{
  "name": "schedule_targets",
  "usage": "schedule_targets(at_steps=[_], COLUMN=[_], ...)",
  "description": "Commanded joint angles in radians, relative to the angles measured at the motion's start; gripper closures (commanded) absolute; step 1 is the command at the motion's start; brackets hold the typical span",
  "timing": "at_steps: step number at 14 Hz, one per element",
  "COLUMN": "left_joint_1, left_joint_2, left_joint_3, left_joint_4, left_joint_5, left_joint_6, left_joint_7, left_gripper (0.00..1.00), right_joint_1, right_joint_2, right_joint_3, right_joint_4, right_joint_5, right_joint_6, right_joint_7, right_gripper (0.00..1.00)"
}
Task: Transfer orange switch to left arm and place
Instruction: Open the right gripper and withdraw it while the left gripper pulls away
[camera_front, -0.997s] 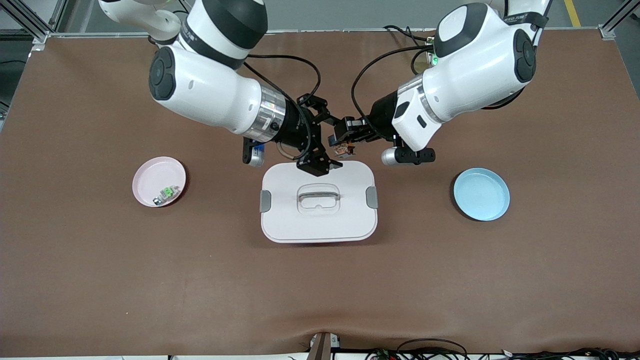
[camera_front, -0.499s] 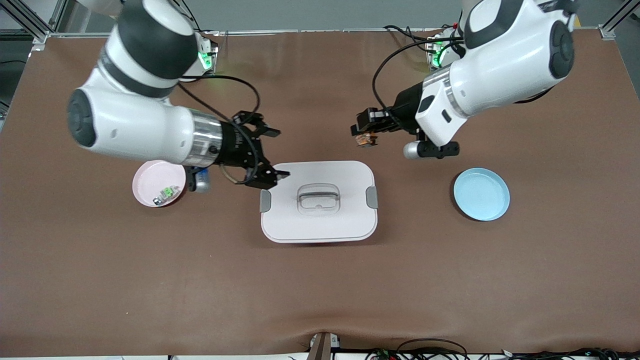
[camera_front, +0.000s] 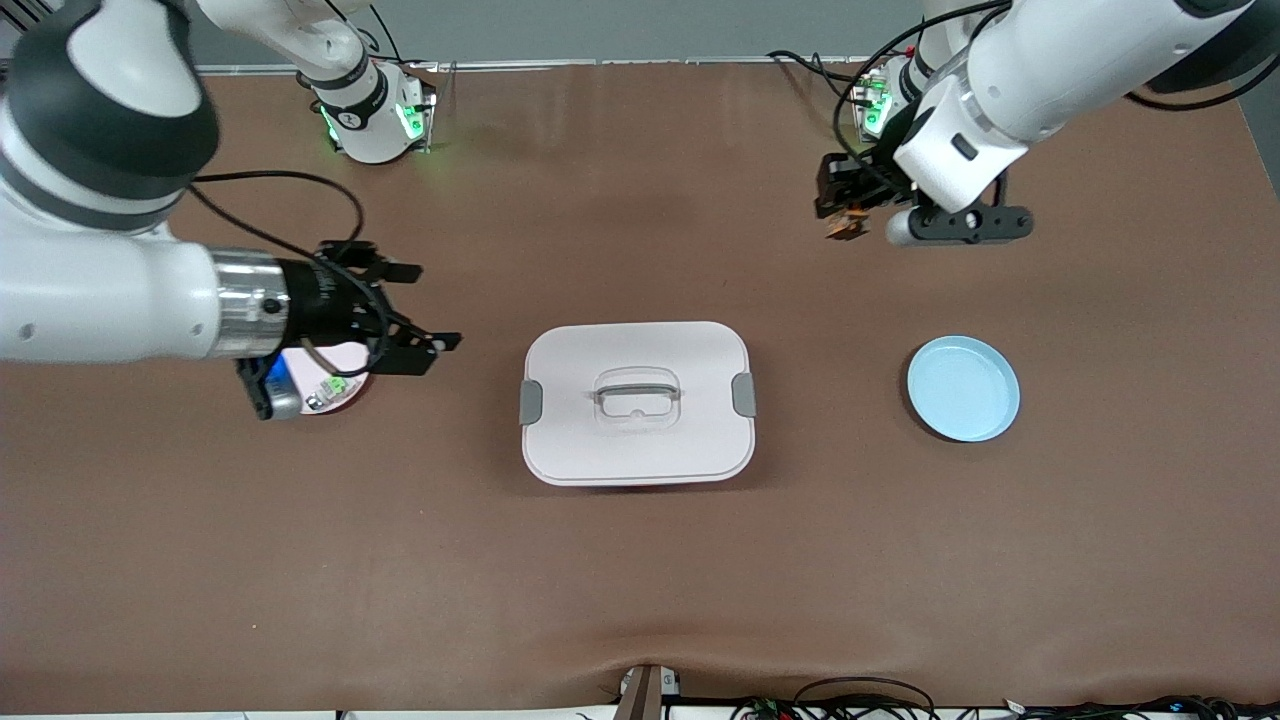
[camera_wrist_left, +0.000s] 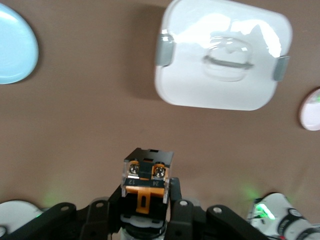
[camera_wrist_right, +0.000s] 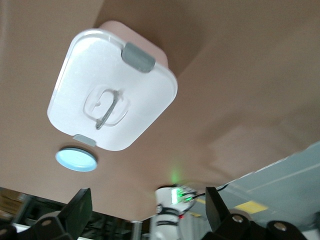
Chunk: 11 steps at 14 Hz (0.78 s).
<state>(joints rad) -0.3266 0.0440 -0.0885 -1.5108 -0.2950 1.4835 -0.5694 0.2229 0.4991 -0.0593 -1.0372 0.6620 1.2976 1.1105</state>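
The orange switch (camera_front: 845, 224), a small black part with an orange end, sits between the fingers of my left gripper (camera_front: 848, 212), which is shut on it. It hangs over bare mat near the left arm's base, well off the box (camera_front: 637, 402). In the left wrist view the switch (camera_wrist_left: 147, 175) stands clamped in the left gripper (camera_wrist_left: 147, 194), with the box (camera_wrist_left: 222, 57) on the table past it. My right gripper (camera_front: 423, 306) is open and holds nothing, beside the box toward the right arm's end. Its fingers (camera_wrist_right: 76, 211) are clear of the box (camera_wrist_right: 112, 90).
A pink plate (camera_front: 338, 362) with a green-and-silver component (camera_front: 328, 391) lies partly hidden under the right wrist. A blue plate (camera_front: 963, 388) lies toward the left arm's end and also shows as the blue plate (camera_wrist_left: 12, 45) in the left wrist view.
The arms have drawn apart from above the box. The left gripper carried the switch toward its base; the open right gripper swung out toward the pink plate.
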Motion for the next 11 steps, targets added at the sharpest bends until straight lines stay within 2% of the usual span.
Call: schedule_targets(at_steps=[1,3,5,7,8,11], left_joint_1=[0.027,0.049,0.050,0.124,0.167,0.257], left_joint_2=[-0.026,-0.041,-0.050,-0.046,-0.045,-0.001], left_joint_3=[-0.004,-0.004,-0.004,0.009,0.009,0.009], left_joint_4=[-0.002,-0.005,-0.006,-0.003,-0.006,-0.003], left_joint_5=[0.091,0.205,0.330,0.327,0.324,0.324], left_joint_6=[-0.093,-0.111,-0.132,-0.141,-0.146,-0.112], left_joint_7=[0.032,0.040,0.043,0.026,0.026,0.019], left_gripper=[1.00,1.00,1.00,1.00,1.00,1.00], right_joint_1=[-0.054,-0.071,-0.082,-0.086,-0.108,-0.192], right_joint_2=[-0.036,-0.039,-0.044,-0.044,-0.044,-0.042], right_joint_3=[0.009,0.009,0.009,0.006,0.007,0.006], right_joint_4=[0.000,0.000,0.000,0.000,-0.001,0.000], right_joint_5=[-0.134,-0.256,-0.423,-0.586,-0.631,-0.650], right_joint_6=[-0.063,-0.081,-0.078,-0.067,-0.058,-0.014], right_joint_7=[-0.325,-0.488,-0.712,-0.933,-1.012,-1.181], right_gripper=[0.00,0.00,0.00,0.00,0.00,0.00])
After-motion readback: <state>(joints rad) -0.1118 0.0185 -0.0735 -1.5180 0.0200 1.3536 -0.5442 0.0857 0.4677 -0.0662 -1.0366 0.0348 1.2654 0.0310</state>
